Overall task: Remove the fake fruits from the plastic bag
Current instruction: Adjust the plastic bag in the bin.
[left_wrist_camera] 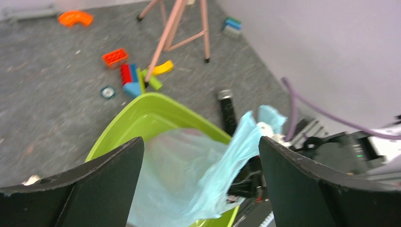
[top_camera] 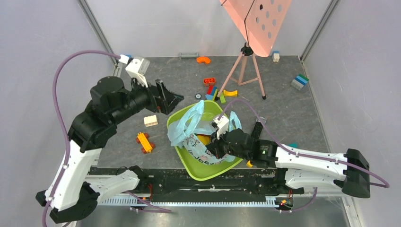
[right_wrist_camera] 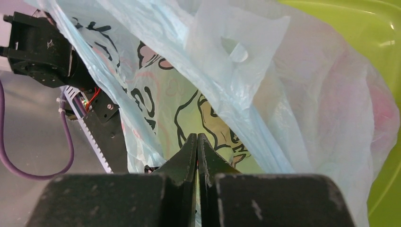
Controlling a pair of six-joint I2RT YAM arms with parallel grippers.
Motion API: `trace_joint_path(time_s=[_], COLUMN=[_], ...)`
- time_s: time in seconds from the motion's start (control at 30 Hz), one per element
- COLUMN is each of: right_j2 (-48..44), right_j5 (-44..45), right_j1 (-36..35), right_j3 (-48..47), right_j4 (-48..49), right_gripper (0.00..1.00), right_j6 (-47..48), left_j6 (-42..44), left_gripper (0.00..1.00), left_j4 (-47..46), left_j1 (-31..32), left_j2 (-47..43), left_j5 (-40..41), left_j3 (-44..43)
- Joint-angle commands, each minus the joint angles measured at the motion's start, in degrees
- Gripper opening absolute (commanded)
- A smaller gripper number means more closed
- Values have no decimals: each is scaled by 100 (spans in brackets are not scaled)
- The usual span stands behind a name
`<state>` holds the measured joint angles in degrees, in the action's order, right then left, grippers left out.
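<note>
- Hanging with its jaws spread wide, the left gripper held nothing; both fingers stood clear of every object.
- Plastic bag lay below and ahead of this gripper, framed between its two fingers in the left wrist view and not touching them. The bag sat inside the lime-green tub.
- Right gripper had its fingers pressed together, with no gap visible at the tips.
- Its tips lay against the printed film on the near side of the bag. Whether a fold of film was pinched between them could not be told.
- One of the fake fruits showed as a pink-red blur through the film, ahead and to the right of the right gripper.
- Yellow shape sat inside the bag, just beside the right gripper in the top view.
</note>
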<state>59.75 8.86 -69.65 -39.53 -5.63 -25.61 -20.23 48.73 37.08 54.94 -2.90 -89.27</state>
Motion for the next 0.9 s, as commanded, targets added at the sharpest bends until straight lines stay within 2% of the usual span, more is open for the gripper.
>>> trace_joint_path(time_s=[0.0,0.13,0.3,0.47,0.57,0.77,0.87], right_j2=[-134,-182,-182,-118,-83,-137,-176], right_j5=[417,565,552,536,535,581,622], right_j1=[-26,-21,-27,-23,-23,-23,-23], right_j3=[-171,-169,-187,-222,-240,-213,-172], right_j4=[238,268,282,295,281,294,302], right_gripper=[0,0,0,0,0,0,0], right_j6=[-240,-310,-349,-349,-348,-415,-479], left_j6=[-479,-723,-806,-1005,-1053,-1173,-1150], left_gripper=[96,100,100,100,100,100,93], left_j4=[-117,-431,-417,-757,-1053,-889,-765], left_j1=[1,1,-16,-110,-153,-136,202], left_j2=[448,586,525,114,-79,183,202], left_j5=[-937,-991,-101,631,391,-592,-329], left_j3=[-905,-994,-903,-304,-8,-417,-540])
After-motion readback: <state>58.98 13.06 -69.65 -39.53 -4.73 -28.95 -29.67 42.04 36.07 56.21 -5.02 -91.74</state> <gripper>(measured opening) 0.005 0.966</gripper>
